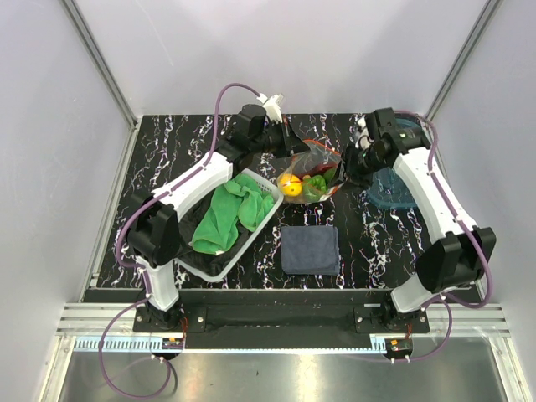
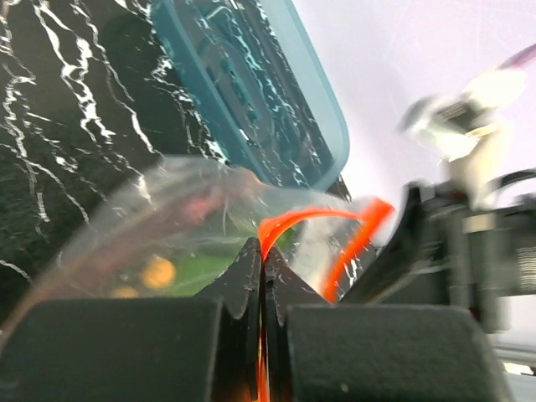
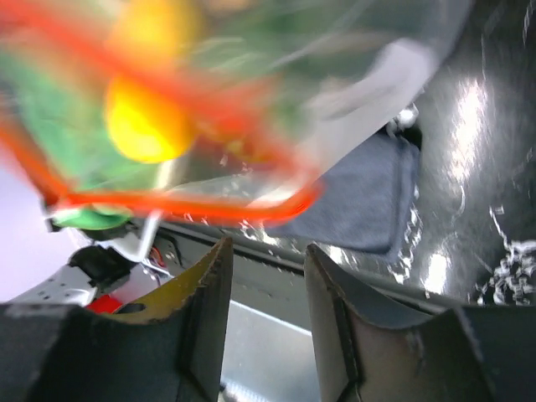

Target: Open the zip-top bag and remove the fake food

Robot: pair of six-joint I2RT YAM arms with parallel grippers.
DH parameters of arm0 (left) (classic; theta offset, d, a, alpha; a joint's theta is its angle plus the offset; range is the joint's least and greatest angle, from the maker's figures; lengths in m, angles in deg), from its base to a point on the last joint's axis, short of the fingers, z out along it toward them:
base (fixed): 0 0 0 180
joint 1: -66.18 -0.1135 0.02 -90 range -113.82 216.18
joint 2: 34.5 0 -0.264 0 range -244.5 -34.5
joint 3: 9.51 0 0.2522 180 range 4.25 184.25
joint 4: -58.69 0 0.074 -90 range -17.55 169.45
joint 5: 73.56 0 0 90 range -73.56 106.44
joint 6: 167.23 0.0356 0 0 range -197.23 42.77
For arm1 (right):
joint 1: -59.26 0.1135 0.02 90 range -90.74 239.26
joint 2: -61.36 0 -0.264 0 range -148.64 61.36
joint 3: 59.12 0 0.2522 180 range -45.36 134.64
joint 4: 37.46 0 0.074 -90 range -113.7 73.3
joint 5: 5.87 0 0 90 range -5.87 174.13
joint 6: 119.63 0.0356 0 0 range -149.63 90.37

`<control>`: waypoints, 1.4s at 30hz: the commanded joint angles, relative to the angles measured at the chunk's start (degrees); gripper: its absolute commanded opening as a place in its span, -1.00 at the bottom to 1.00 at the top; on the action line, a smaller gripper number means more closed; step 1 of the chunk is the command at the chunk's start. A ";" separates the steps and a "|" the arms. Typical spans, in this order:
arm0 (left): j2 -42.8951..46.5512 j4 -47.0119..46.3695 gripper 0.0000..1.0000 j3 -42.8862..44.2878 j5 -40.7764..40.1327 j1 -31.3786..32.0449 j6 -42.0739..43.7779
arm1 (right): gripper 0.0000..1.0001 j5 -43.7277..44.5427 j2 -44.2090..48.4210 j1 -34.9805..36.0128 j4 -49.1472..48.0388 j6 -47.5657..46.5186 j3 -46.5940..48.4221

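**Colours on my table**

The marble-look tabletop (image 1: 180, 138) is black, veined white. The clear plastic zip-top bag (image 1: 314, 159) has an orange-red zip strip. Inside it sit a round yellow toy lemon (image 1: 291, 186) and a green toy vegetable (image 1: 316, 184). The folded square cloth (image 1: 310, 249) is dark blue, the crumpled cloth (image 1: 230, 209) bright green, the plastic basket (image 1: 226, 264) white and the translucent plastic tray (image 1: 392, 193) teal-blue. My left pincer (image 2: 261, 251) is black.

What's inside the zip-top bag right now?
Through the clear zip-top bag show a yellow lemon-like piece and green pieces. Whatever lies beneath them is hidden by folds and glare.
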 commanded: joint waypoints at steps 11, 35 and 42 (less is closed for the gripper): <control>0.39 -12.44 -1.00 -2.18 4.63 -0.47 -7.47 | 0.08 0.24 -1.91 4.45 -10.82 -2.62 5.10; 0.48 -16.22 -1.00 -4.11 5.68 1.37 -11.25 | 0.78 7.45 3.35 6.30 -38.68 -15.19 -18.54; 0.39 -17.27 -1.00 -4.73 6.12 2.08 -11.95 | 0.78 7.72 4.23 8.84 -42.64 -16.51 -19.77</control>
